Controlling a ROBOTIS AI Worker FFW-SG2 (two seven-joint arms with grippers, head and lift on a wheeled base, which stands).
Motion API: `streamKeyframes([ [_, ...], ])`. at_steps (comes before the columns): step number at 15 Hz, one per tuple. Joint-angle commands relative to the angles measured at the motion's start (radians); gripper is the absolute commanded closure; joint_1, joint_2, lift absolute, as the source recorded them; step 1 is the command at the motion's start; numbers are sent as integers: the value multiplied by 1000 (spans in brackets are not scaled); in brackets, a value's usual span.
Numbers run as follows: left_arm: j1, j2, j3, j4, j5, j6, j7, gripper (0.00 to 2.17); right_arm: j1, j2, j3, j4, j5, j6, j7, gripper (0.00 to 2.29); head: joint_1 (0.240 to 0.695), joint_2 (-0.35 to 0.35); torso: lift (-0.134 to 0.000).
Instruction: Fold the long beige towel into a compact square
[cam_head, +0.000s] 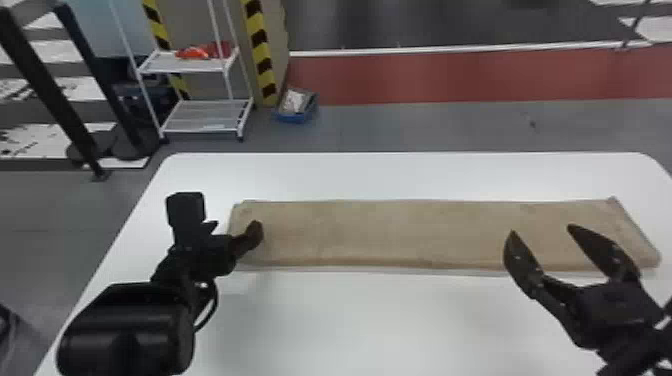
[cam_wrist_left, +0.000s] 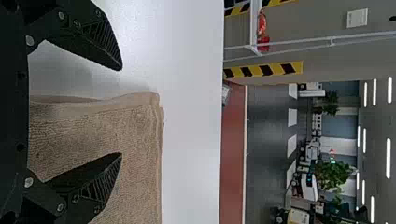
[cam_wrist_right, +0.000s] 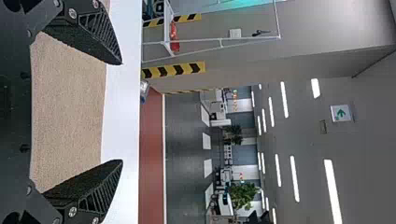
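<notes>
The long beige towel (cam_head: 400, 232) lies flat as a wide band across the middle and right of the frame, on the white surface (cam_head: 380, 320), its long edges running almost level. The left pincer (cam_wrist_left: 122, 111) is spread at the towel's left end: the left wrist view puts one finger over the cloth and the other beyond the short edge, over the white. The right pincer (cam_head: 541, 229) is spread too, tips above the cloth at the right of the frame, somewhat in from the right end; neither pinches anything. I judge the step in hand to be taking hold of a short end for the first crosswise fold, with the squaring up all to come. To do it well, lower the fingers until they straddle the short edge, one above and one below, and gather every layer before closing (the left end looks layered, and a shallow bite could peel off just the top one). If the right end is to turn instead, the right pincer should shift outward to its edge first. Then lift low, carry the end inward along the band, and lay it down with the long edges matched; a lift from one corner alone could twist the fold askew.
</notes>
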Motion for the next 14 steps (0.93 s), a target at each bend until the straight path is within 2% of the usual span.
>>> streamKeyframes([
  [1, -10, 0, 2, 10, -6, 10, -10, 329, -3, -3, -1, 4, 0, 2, -1, 144, 695, 93, -119],
  [5, -19, 3, 8, 13, -19, 50, -12, 400, -14, -3, 4, 13, 0, 2, 0, 144, 695, 94, -119],
  [7, -19, 3, 8, 13, -25, 50, -13, 633, -15, -3, 4, 14, -2, 5, 0, 144, 695, 99, -119],
  [8, -18, 3, 8, 13, -26, 50, -13, 954, -17, -2, 4, 14, -5, 5, 0, 144, 695, 100, -119],
  [10, -13, 2, 8, 13, -23, 53, -13, 1447, -18, -3, 4, 14, -6, 2, 0, 144, 695, 101, -119],
  [11, -11, 2, 8, 10, -22, 56, -18, 1487, -18, -3, 4, 14, -8, 2, 0, 144, 695, 102, -119],
  [12, -11, 2, 10, 6, -20, 65, -16, 1733, -18, -3, 4, 14, -9, 5, 0, 144, 695, 101, -119],
  [14, -2, 0, 16, -10, -17, 68, -12, 1737, -18, -3, 4, 14, -12, 2, 0, 144, 695, 100, -119],
])
